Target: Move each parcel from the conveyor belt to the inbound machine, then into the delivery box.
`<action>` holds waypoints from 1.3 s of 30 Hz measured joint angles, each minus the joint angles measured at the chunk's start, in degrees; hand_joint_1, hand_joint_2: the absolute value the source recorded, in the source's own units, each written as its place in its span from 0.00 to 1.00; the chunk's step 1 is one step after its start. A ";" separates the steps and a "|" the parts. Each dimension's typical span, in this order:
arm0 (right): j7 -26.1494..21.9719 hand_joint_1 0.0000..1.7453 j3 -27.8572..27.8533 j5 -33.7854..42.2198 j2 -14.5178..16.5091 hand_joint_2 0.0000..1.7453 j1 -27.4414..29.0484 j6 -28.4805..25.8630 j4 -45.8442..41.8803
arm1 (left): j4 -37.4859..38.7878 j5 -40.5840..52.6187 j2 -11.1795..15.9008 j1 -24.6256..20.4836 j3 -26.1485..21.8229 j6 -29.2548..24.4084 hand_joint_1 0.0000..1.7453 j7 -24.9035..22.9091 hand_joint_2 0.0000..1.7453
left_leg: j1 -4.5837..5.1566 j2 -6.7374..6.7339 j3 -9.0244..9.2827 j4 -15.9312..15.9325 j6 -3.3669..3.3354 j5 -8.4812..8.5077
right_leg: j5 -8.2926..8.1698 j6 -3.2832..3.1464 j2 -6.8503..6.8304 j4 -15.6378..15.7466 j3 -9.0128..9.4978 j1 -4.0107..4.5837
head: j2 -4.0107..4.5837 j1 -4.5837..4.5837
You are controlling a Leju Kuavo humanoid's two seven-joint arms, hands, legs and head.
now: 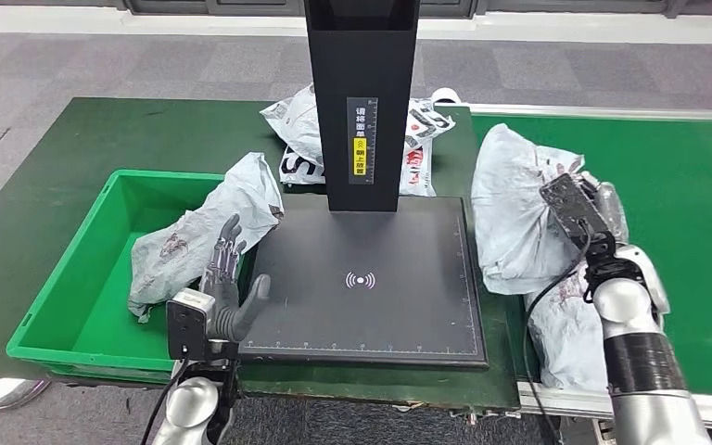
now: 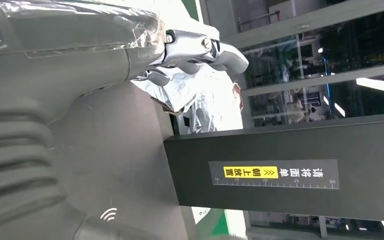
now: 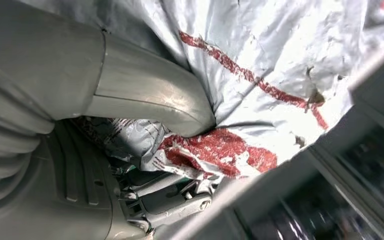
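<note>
A crumpled grey parcel (image 1: 514, 209) with red marks is held up over the left end of the green conveyor belt (image 1: 695, 213), beside the inbound machine's black plate (image 1: 371, 278). My right hand (image 1: 582, 215) grips it from the belt side; in the right wrist view the thumb (image 3: 150, 102) presses into the parcel (image 3: 260, 60). Another grey parcel (image 1: 209, 227) drapes over the rim of the green delivery box (image 1: 65, 278). My left hand (image 1: 227, 287) is open, fingers spread, at the plate's left edge just below that parcel (image 2: 205, 100), holding nothing.
A second grey parcel (image 1: 570, 348) lies on the belt under my right forearm. The machine's black column (image 1: 362, 102) rises at the plate's back edge, with white printed parcels (image 1: 301, 130) behind it. The green table's front edge is close to me.
</note>
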State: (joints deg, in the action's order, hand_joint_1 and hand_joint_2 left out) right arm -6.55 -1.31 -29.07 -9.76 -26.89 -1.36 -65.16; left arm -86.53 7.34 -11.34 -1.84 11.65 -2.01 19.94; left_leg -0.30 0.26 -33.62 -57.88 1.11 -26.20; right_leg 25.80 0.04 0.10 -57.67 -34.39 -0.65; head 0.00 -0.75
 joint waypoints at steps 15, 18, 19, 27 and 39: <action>-0.33 1.00 -1.12 1.03 -0.04 1.00 1.98 0.32 -4.78 | 0.28 0.02 -0.13 0.50 0.00 -0.02 0.00 0.12 0.00 | 0.02 -0.01 0.01 -0.01 -0.04 0.00 | -0.03 0.04 0.03 0.00 0.01 -0.04 | 0.00 0.00; -0.33 1.00 -1.12 1.03 -0.03 1.00 1.98 0.33 -4.78 | 0.28 0.02 -0.14 0.51 0.00 -0.02 0.00 0.12 0.00 | 0.02 -0.01 0.01 -0.01 -0.04 0.00 | -0.03 0.04 0.02 0.00 0.01 -0.04 | 0.00 0.00; -0.33 1.00 -1.12 1.03 -0.03 1.00 1.98 0.33 -4.78 | 0.28 0.02 -0.14 0.51 0.00 -0.02 0.00 0.12 0.00 | 0.02 -0.01 0.01 -0.01 -0.05 0.00 | -0.03 0.04 0.02 0.00 0.01 -0.04 | 0.00 0.00; -0.32 1.00 -1.12 0.99 -0.01 1.00 1.97 0.40 -4.77 | 0.28 0.02 -0.14 0.52 0.00 -0.02 0.00 0.12 0.00 | 0.02 -0.01 -0.01 -0.01 -0.05 0.00 | -0.03 0.04 0.02 0.00 0.01 -0.05 | 0.00 0.00; -0.31 1.00 8.26 -2.43 10.84 1.00 -5.79 0.94 12.78 | 0.30 0.02 -0.52 -0.58 0.09 0.10 0.00 0.12 0.00 | -0.05 -0.22 0.05 0.02 0.12 0.13 | -0.08 -0.05 0.19 -0.04 -0.01 0.17 | 0.00 0.02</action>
State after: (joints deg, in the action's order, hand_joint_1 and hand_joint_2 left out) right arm -6.86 6.95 -31.50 1.08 -32.68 -0.42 -52.38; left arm -86.24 7.37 -11.86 -2.42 11.74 -1.91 20.06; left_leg -0.35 0.04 -33.57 -57.86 1.22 -26.08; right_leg 25.71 0.00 0.29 -57.71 -34.40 -0.48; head 0.00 -0.73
